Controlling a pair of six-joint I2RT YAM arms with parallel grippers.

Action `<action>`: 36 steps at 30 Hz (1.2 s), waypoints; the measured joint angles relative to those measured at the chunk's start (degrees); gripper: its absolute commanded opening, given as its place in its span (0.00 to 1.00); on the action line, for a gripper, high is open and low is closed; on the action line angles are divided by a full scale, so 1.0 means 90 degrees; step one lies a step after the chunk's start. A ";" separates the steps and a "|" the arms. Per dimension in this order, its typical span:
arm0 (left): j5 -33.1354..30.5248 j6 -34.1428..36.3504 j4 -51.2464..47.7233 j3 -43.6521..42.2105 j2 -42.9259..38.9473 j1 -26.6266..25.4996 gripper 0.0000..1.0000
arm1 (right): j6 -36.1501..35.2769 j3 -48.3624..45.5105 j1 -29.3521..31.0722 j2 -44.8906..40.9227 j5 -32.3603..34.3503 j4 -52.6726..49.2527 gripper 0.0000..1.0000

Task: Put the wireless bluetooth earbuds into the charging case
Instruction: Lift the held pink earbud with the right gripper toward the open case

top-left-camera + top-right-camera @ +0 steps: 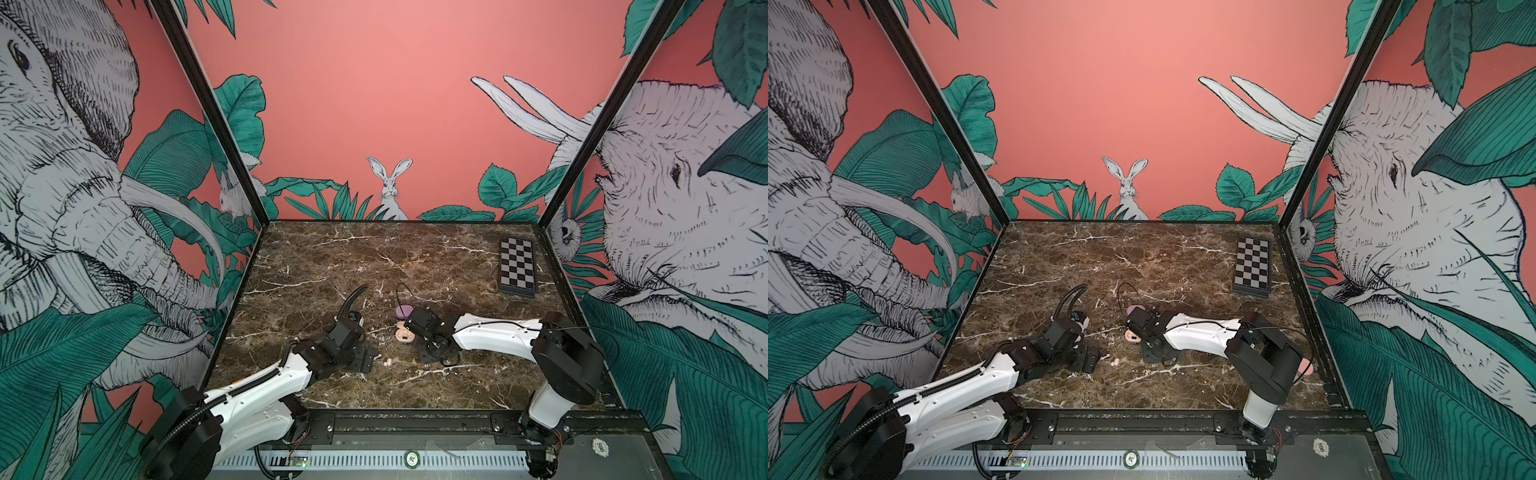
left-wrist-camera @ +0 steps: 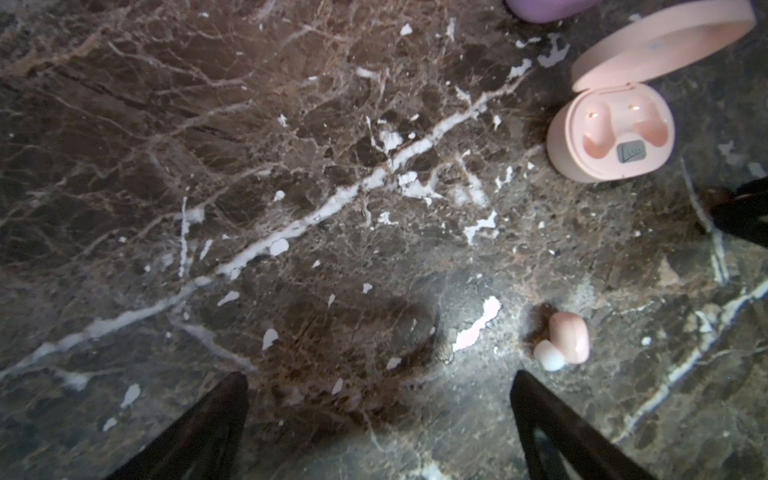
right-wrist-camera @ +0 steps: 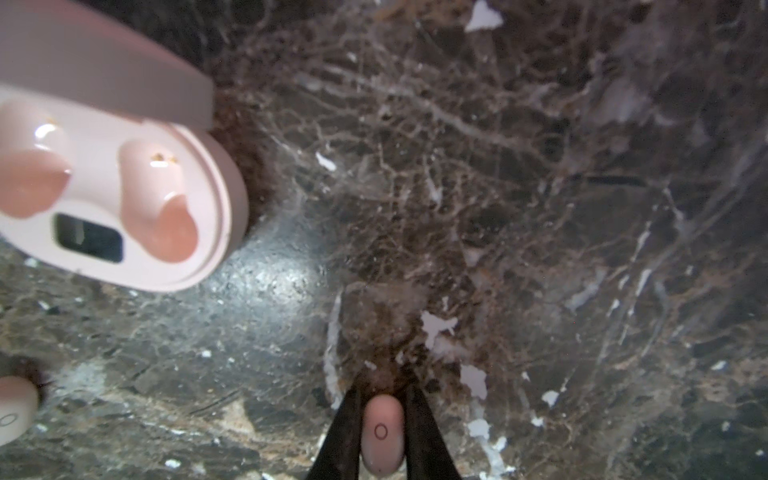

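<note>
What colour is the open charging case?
Pale peach pink, seen best from the left wrist view: open charging case.

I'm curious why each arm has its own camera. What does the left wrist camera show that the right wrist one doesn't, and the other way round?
Only the left wrist view shows the left gripper with jaws wide apart and empty, and an edge of a lilac case. Only the right wrist view shows the right gripper pinching a peach earbud. Both show the open peach charging case, its two wells empty, a loose peach earbud and the marble tabletop.
</note>
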 measured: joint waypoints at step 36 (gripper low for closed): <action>0.0010 0.0000 0.0024 0.0000 0.0097 0.0000 0.99 | -0.0114 0.0228 -0.0061 0.0206 0.0015 -0.0107 0.17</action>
